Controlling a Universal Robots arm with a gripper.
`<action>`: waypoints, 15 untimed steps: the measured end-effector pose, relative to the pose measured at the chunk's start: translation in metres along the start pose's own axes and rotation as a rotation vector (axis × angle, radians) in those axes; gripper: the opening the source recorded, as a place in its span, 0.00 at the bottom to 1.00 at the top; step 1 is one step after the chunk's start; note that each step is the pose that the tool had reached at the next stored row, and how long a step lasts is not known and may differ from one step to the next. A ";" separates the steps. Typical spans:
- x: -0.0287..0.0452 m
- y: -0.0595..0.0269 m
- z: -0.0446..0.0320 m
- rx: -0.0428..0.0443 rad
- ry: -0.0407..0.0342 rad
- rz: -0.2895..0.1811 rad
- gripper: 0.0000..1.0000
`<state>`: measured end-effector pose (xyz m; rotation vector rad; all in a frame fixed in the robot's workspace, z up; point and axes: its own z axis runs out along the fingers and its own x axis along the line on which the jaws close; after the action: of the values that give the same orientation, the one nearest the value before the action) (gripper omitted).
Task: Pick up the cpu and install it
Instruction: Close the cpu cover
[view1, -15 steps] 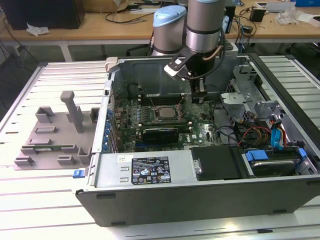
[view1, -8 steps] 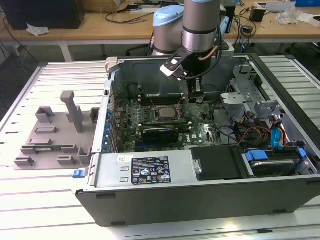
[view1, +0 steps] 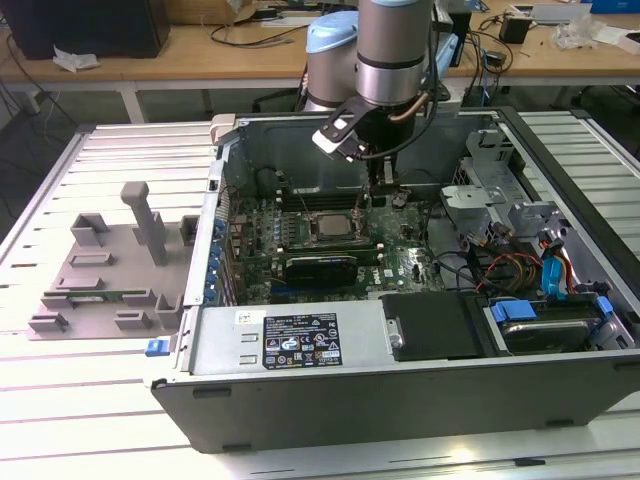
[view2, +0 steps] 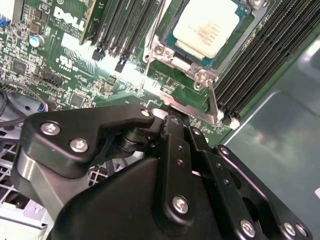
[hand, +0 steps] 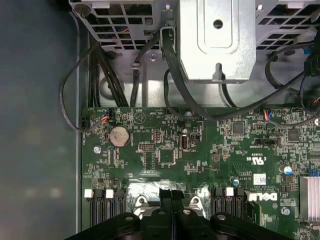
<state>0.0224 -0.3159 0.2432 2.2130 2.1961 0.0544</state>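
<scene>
Installation looks largely done: cpu (view2: 207, 27) lies seated in the motherboard socket (view2: 175, 62); gripper (hand: 172, 194), fingers pinched together and empty, hangs just beside it.

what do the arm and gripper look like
The arm is a silver-grey metal cylinder with light blue joint caps and a thin dark cable running down beside it. A small black block with a white face sits at the wrist. The gripper is matte black, built of flat linkage bars with silver screw heads.
</scene>
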 end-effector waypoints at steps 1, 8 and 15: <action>0.0000 -0.0011 0.0003 0.0000 0.0002 0.000 0.11; -0.0001 -0.0070 0.0018 0.0000 0.0003 0.000 0.11; -0.0001 -0.0067 0.0023 0.0545 0.0001 0.000 0.11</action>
<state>0.0158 -0.3159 0.2407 2.2411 2.2235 -0.0054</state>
